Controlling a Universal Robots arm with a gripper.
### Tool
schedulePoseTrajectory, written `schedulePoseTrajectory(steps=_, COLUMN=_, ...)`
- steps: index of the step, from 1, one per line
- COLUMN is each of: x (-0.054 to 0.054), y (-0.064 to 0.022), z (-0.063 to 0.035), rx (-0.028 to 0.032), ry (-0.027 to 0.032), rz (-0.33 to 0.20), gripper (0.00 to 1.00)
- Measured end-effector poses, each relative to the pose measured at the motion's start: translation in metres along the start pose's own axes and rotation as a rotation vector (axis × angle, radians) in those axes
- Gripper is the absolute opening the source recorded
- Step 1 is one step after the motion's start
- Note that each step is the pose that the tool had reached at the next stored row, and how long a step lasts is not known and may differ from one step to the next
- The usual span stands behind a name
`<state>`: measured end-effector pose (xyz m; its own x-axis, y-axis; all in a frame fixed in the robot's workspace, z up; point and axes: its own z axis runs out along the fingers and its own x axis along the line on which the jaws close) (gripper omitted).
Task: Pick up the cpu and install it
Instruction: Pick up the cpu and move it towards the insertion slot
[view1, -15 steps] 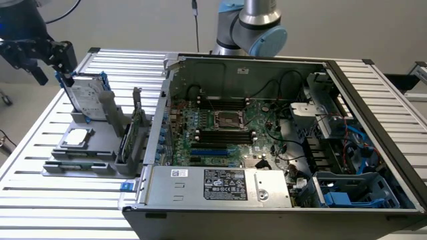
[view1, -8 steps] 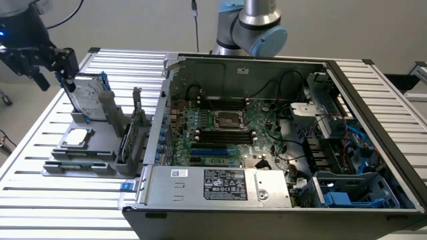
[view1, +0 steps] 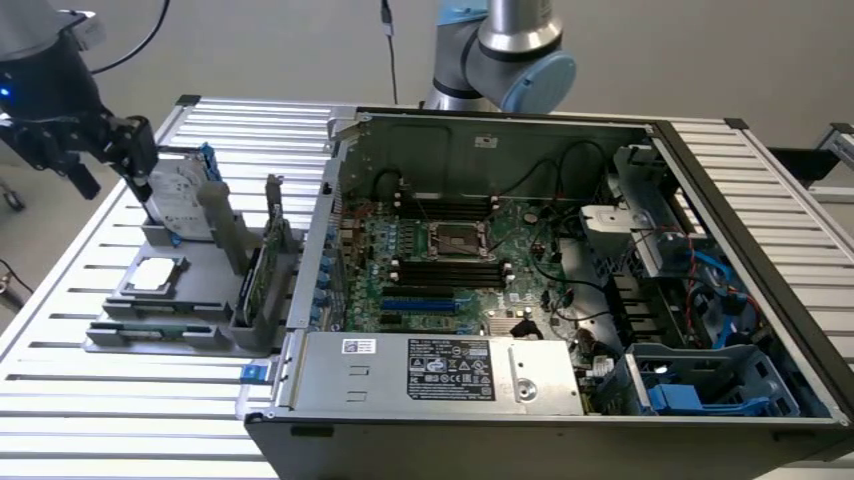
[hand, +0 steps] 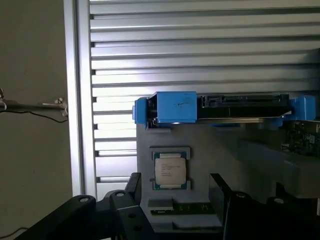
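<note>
The cpu (view1: 156, 272) (hand: 170, 170), a small flat square chip with a dull silver top, lies in a recess of the grey parts holder (view1: 147, 335) at the exterior view's left. My gripper (view1: 114, 172) (hand: 175, 177) hangs well above the holder, beside the top of the upright hard drive (view1: 180, 200). It is open, with nothing between its dark fingers (hand: 134, 184). In the wrist view the cpu shows in the gap between them, farther off. The dark square socket (view1: 454, 240) sits mid-motherboard inside the open computer case (view1: 507, 122).
The hard drive with its blue bracket (hand: 172, 107) stands right behind the cpu. A card (view1: 274, 262) stands upright in the holder, next to the case. A silver power supply (view1: 441, 370) fills the case's front. The slatted aluminium table (view1: 80, 410) surrounds everything.
</note>
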<state>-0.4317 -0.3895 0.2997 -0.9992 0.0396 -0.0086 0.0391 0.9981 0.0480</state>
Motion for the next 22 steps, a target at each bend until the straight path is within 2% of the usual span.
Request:
schedulePoseTrajectory(steps=5, x=-0.001, y=-0.0069, z=0.0087, rx=-0.0001, ry=0.0, rz=-0.001, gripper=0.65)
schedulePoseTrajectory(steps=22, x=-0.004, y=-0.0148, z=0.0392, rx=0.0, ry=0.0003, rz=-0.005, gripper=0.65)
